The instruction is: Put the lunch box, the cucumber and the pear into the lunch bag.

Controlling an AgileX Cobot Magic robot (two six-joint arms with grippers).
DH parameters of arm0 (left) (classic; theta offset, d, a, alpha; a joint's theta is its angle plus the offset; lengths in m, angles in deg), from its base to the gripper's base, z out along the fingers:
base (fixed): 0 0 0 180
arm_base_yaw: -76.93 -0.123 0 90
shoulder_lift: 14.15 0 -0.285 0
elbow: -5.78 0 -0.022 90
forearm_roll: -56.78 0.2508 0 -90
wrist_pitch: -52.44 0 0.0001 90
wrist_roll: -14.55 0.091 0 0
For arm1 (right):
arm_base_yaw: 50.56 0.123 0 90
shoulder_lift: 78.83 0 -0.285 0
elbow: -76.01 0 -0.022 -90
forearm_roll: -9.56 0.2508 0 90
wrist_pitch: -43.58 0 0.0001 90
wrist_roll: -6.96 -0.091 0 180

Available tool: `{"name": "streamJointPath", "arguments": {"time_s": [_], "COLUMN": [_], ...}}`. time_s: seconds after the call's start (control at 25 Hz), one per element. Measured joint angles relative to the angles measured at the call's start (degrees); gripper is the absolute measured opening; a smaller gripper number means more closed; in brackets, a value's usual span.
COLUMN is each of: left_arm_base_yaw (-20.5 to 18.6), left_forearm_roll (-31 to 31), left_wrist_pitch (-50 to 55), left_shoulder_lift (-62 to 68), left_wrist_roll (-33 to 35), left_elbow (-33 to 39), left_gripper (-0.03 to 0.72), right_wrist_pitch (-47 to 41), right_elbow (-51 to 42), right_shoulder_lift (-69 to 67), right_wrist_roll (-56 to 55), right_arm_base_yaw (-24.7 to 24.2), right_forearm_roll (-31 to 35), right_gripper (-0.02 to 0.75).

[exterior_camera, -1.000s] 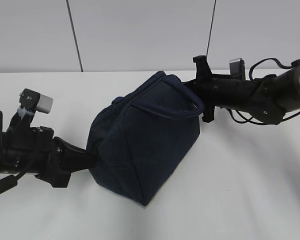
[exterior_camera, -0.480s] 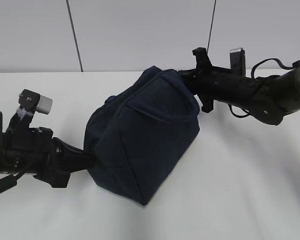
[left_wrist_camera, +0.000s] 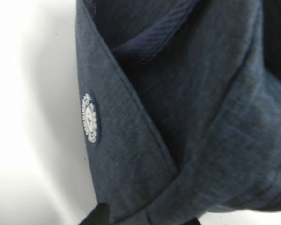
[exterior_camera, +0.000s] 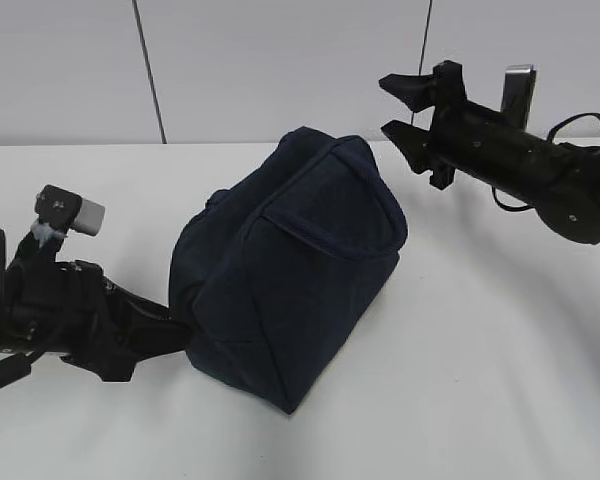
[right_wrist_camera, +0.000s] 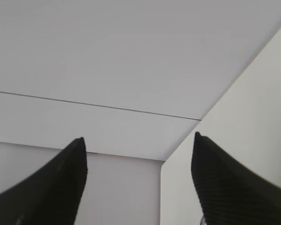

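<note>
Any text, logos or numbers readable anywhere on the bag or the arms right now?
No text can be read.
Round white emblem patch on the lunch bag: too blurred in the left wrist view to make out any letters.
Left gripper and right gripper: no legible markings in any view.

Matte black arms, looping black cables, silver-grey wrist camera (exterior_camera: 71, 213) blocks.

White table (exterior_camera: 500, 380); navy lunch bag (exterior_camera: 285, 275) sits on it near ctr, closer to far edge.
</note>
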Motion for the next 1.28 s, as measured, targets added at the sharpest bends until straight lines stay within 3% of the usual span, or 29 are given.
{"name": "streamJointPath", "arguments": {"time_s": [0.12,0.28,0.48,0.64,0.76,0.92,1.28], "left_arm_base_yaw": [0.0,0.0,0.0,0.0,0.0,0.0,0.0], "left_forearm_roll": [0.0,0.95,12.97,21.59,25.55,30.41,35.44], "left_wrist_pitch": [-2.17,-5.15,-8.76,-12.16,-12.61,-12.32,-10.41], "left_shoulder_lift": [-2.32,-7.78,-14.66,-19.47,-23.31,-28.53,-36.92], "left_wrist_roll": [0.0,-1.1,-13.69,-25.48,-31.55,-37.41,-41.61], "left_elbow": [0.1,0.11,0.11,0.13,0.17,0.17,0.17], "left_gripper": [0.303,0.334,0.351,0.351,0.351,0.351,0.351], "right_wrist_pitch": [2.81,1.68,-8.05,-16.82,-18.05,-16.01,8.97], "right_elbow": [0.0,0.0,0.0,0.0,-0.96,-1.41,-1.64], "right_shoulder_lift": [0.0,3.04,12.38,20.5,26.06,31.57,34.46], "right_wrist_roll": [-0.35,0.14,-1.67,-13.02,-19.38,-21.7,-30.25], "right_arm_base_yaw": [-1.93,-2.83,-2.83,-2.43,-2.19,-2.07,-0.62], "right_forearm_roll": [-5.67,-20.61,-43.72,-65.87,-70.62,-70.62,-70.62], "right_gripper": [0.545,0.516,0.486,0.484,0.459,0.363,0.265]}}
